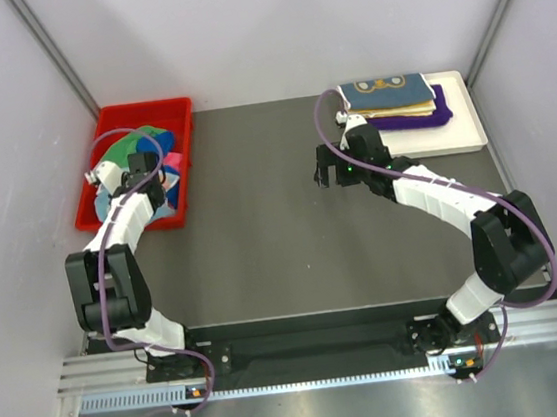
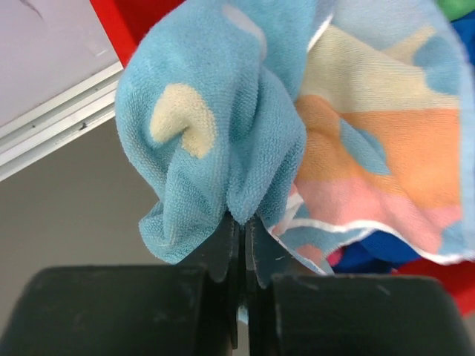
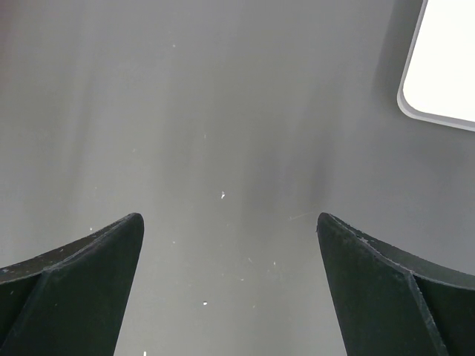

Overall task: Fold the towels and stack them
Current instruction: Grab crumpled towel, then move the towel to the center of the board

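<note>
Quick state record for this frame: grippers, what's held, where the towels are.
left gripper: shut on light-blue patterned towel, at red bin
right gripper: open, empty, above table, beside white tray
bin contents: loose towels, unfolded
tray contents: folded stack, blue towel on top
stage: towel gripped, not yet folded

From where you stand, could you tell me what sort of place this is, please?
Probably a robot test booth: plain walls around a dark table, a red bin, a white tray.

Tray [image 3: 445, 59] cut off top-rt; towels [image 1: 155, 139] partly hidden by L arm [image 1: 130, 210].
</note>
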Motion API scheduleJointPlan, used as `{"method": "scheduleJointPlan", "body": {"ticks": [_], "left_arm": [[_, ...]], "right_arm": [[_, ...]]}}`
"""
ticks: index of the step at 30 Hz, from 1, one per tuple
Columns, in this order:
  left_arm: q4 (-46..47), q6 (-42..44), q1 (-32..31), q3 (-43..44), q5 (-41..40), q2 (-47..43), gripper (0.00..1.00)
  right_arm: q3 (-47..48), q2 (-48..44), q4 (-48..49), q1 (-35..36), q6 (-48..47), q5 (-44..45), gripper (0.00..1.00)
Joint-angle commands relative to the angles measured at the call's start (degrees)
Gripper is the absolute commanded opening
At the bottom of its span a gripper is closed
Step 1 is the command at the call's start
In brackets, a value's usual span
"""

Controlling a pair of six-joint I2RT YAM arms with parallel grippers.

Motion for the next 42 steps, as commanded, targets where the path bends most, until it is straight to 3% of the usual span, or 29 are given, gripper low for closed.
{"method": "scheduleJointPlan", "body": {"ticks": [1, 10, 20, 27, 31, 36, 42], "left_arm": [[5.0, 0.9, 0.1, -0.3, 2.8, -6.5, 0.0], [13.9, 5.1, 0.0, -4.6, 10.0, -19.6, 0.0], [21.4, 8.6, -3.4, -7.1, 19.7, -26.9, 0.0], [21.4, 17.1, -19.0, 0.0, 16.4, -25.6, 0.0], [18.8, 18.2, -28.1, 4.6, 22.9, -20.1, 0.0], [18.5, 16.4, -39.1, 2.3, 28.9, -15.6, 0.0], [20.9, 8.3, -61.8, -4.8, 24.2, -10.0, 0.0]], "right_arm": [[0.4, -2.4, 2.0, 0.9, -0.4, 0.5, 1.0], [2.2, -2.1, 1.5, 0.9, -0.6, 0.9, 1.0], [4.4, -2.4, 1.2, 1.2, -1.1, 1.2, 1.0], [5.5, -4.1, -0.3, 1.2, -1.5, 3.1, 1.0], [6.0, -5.7, -2.4, 0.6, -1.7, 6.9, 1.0], [4.1, -9.2, -4.8, -1.2, -1.2, 11.0, 1.0], [-2.3, -12.8, -4.8, -2.8, -0.6, 10.2, 1.0]]}}
